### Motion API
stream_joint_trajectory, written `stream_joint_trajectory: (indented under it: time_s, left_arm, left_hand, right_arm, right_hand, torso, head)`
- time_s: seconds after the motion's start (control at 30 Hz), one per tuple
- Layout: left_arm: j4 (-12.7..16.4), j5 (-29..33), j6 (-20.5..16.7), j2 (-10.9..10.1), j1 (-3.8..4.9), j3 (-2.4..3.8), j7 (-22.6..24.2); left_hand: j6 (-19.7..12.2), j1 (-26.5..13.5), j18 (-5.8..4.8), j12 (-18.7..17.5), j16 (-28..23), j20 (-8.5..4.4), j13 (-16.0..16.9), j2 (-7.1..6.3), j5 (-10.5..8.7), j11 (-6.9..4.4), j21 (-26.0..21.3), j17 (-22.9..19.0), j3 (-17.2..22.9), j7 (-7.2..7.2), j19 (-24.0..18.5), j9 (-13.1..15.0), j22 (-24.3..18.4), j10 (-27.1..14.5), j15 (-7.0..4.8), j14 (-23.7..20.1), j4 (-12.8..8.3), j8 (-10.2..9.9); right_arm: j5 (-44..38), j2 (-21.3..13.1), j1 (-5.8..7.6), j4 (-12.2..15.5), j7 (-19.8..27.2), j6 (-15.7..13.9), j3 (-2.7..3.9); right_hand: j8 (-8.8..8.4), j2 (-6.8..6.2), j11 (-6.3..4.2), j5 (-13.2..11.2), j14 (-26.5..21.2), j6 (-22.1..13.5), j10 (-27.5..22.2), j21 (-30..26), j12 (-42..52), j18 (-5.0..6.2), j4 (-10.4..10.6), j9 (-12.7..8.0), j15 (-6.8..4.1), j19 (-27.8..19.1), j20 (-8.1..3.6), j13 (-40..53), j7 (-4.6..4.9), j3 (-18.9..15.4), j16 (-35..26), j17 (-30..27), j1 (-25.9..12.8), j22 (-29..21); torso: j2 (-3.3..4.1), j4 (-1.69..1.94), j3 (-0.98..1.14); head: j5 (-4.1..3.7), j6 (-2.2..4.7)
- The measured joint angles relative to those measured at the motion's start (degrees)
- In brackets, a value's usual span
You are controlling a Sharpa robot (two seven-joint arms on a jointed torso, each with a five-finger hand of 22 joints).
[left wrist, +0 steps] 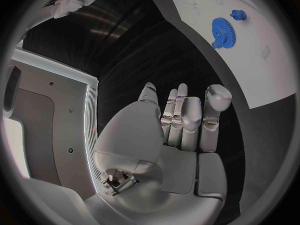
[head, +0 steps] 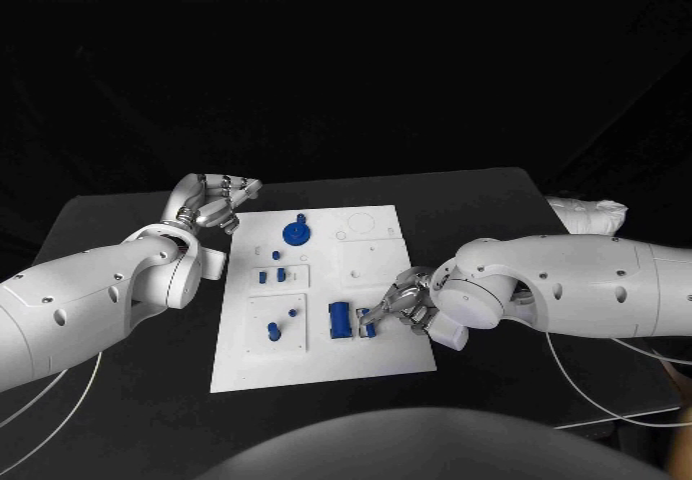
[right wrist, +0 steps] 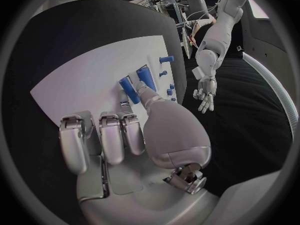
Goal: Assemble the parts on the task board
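The white task board (head: pixel 325 345) lies mid-table. On it are a blue gear (head: pixel 296 233), small blue parts (head: pixel 273 274) and two upright-lying blue cylinders (head: pixel 340 320). My right hand (head: pixel 404 305) sits at the board's right edge with the smaller blue cylinder held between thumb and index finger. Its thumb (right wrist: pixel 147 96) reaches out to the two cylinders (right wrist: pixel 129 90) and touches the nearer one. My left hand (head: pixel 216 205) hovers off the board's far left corner, fingers extended and holding nothing. The left wrist view has the gear (left wrist: pixel 220 30) on the board (left wrist: pixel 262 60) beyond that hand (left wrist: pixel 184 120).
A white bundle (head: pixel 591 213) lies at the table's far right edge. Thin white cables (head: pixel 613 345) trail over the table under my right arm. Black table surface runs along the board's left side and behind it.
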Motion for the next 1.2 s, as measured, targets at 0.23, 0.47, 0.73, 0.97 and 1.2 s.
stream_joint_trajectory:
  time_s: [0.23,0.47,0.73,0.97,1.2]
  left_arm:
    - [0.0,0.0,0.0,0.0,0.0,0.0,0.0]
    - [0.0,0.0,0.0,0.1,0.0,0.0,0.0]
    - [0.0,0.0,0.1,0.1,0.0,0.0,-0.1]
    - [0.0,0.0,0.1,0.0,0.0,0.0,-0.1]
    - [0.1,0.0,0.1,-0.2,0.0,0.0,-0.1]
  left_hand:
    - [0.0,0.0,0.0,0.0,0.0,0.0,0.0,0.0,0.0,0.0,0.0,0.0,0.0,0.0,0.0,0.0,0.0,0.0,0.0,0.0,0.0,0.0]
    - [0.0,0.0,0.0,0.0,0.0,0.0,0.0,0.0,0.0,0.0,0.0,0.0,0.0,0.0,0.0,0.0,0.0,0.0,0.0,0.0,0.0,0.0]
    - [0.0,0.0,0.0,0.0,0.0,0.0,0.0,0.0,0.0,0.0,0.0,0.0,0.0,0.0,0.0,0.0,0.0,0.0,0.0,0.0,0.0,0.0]
    - [0.0,0.0,-0.01,0.0,0.0,0.0,0.0,0.0,0.0,0.0,0.0,0.0,0.0,0.0,0.0,0.0,0.0,0.0,0.0,0.0,0.0,0.0]
    - [0.0,0.0,0.0,0.0,0.0,0.0,0.0,0.0,0.0,0.0,0.0,0.0,0.0,0.0,0.0,0.0,0.0,0.0,0.0,0.0,0.0,0.0]
  right_arm:
    - [-0.1,0.0,-0.02,0.0,0.0,0.0,-0.03]
    - [-0.2,0.0,-0.02,0.1,-0.1,0.0,-0.03]
    - [-0.4,-0.5,-0.02,0.7,0.0,-0.3,-0.02]
    - [-4.4,-2.1,-0.04,2.4,1.2,-1.0,-0.01]
    - [-13.9,-3.6,-0.71,5.3,2.8,-1.3,-0.01]
  right_hand:
    - [1.44,0.0,-0.08,-0.3,0.0,0.5,0.1,0.0,0.0,0.0,0.2,1.3,-0.42,0.0,0.0,0.0,-0.26,-0.6,0.0,0.0,0.0,0.0]
    - [1.68,0.0,-0.08,-0.3,0.0,0.5,0.1,0.0,0.0,0.0,0.2,1.6,-0.42,-0.2,-0.2,0.0,-0.26,-1.0,0.0,0.0,0.0,0.0]
    - [3.88,0.34,-0.56,-0.3,0.1,0.4,0.0,0.0,0.0,0.0,0.7,3.4,-0.73,0.0,-0.42,0.0,-0.49,-2.2,0.0,0.0,-0.3,0.0]
    - [21.1,0.45,-2.89,-1.0,0.1,-5.0,0.0,0.0,0.0,0.0,0.9,21.0,-2.79,-0.1,-2.17,0.0,-3.14,-6.1,0.0,0.0,-0.2,0.0]
    - [35.2,0.72,-4.11,-1.3,0.1,-10.7,0.0,0.0,0.0,0.0,2.5,37.3,-3.8,-0.1,-3.4,0.0,-4.71,-8.3,0.0,0.0,0.1,0.0]
  torso:
    - [0.01,0.01,0.0]
    - [0.01,0.01,-0.02]
    - [0.01,0.01,-0.01]
    - [0.0,-0.02,0.0]
    - [0.0,-0.06,0.03]
  head:
    - [0.02,0.0]
    - [0.1,0.0]
    - [0.12,0.0]
    - [0.39,0.0]
    - [0.43,0.0]
